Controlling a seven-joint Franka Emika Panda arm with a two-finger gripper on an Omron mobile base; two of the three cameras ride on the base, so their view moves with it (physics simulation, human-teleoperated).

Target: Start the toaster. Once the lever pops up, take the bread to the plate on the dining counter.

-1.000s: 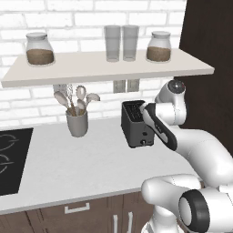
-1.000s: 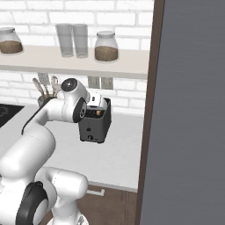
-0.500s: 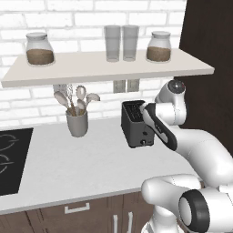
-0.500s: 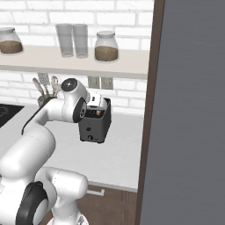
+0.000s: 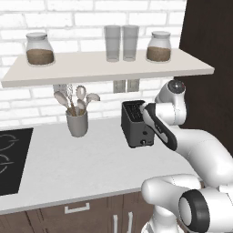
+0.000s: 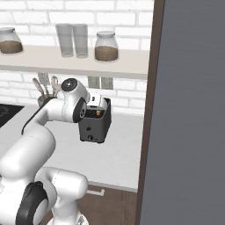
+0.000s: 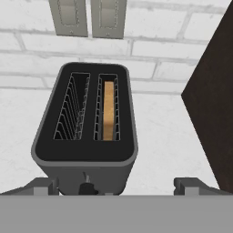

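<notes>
The small boxy dark grey toaster stands on the pale grey counter, close to the white brick wall and next to a tall dark brown cabinet side. The square tan bread slice sits down inside one of its two slots.

The hand view looks down at a slant onto the toaster. There you can see both long slots side by side. The left slot has just its wire rack, and the right slot has the bread standing on its edge. The slots and the bread run long-ways from the wall toward the robot. The narrow front face with its little dark lever points toward the camera. Two pale wall sockets sit on the wall behind it.

The left base view shows the toaster from the side, with a tiny pale knob low on its narrow front face. It also shows a grey cup of wooden spoons, the corner of a black hob, and a shelf with two brown-filled glass jars and two clear glasses.

The right base view shows the bread peeking as a small orange bit at the toaster top.

The dark claw is wide open and holds nothing. Its two tips sit low in the hand view, one on each side of the toaster's front end, not touching it.
</notes>
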